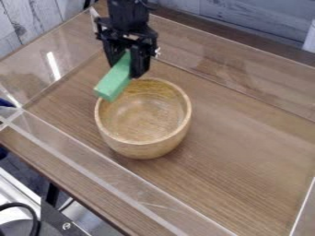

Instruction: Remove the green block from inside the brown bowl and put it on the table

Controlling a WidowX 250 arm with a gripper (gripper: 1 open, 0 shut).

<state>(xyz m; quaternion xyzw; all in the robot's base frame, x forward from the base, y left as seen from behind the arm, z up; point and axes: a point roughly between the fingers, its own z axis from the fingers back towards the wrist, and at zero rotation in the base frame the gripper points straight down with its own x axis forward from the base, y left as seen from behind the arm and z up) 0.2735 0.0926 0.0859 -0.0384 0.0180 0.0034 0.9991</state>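
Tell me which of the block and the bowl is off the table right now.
The green block. It hangs tilted in the shut gripper, above the bowl's far-left rim. The brown bowl sits on the table, with nothing in it.

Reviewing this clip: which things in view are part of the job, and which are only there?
Part of the job:
- green block, held in the tool, clear of the bowl
- brown bowl, nothing in it
- table

Only there:
- clear acrylic walls around the table edge
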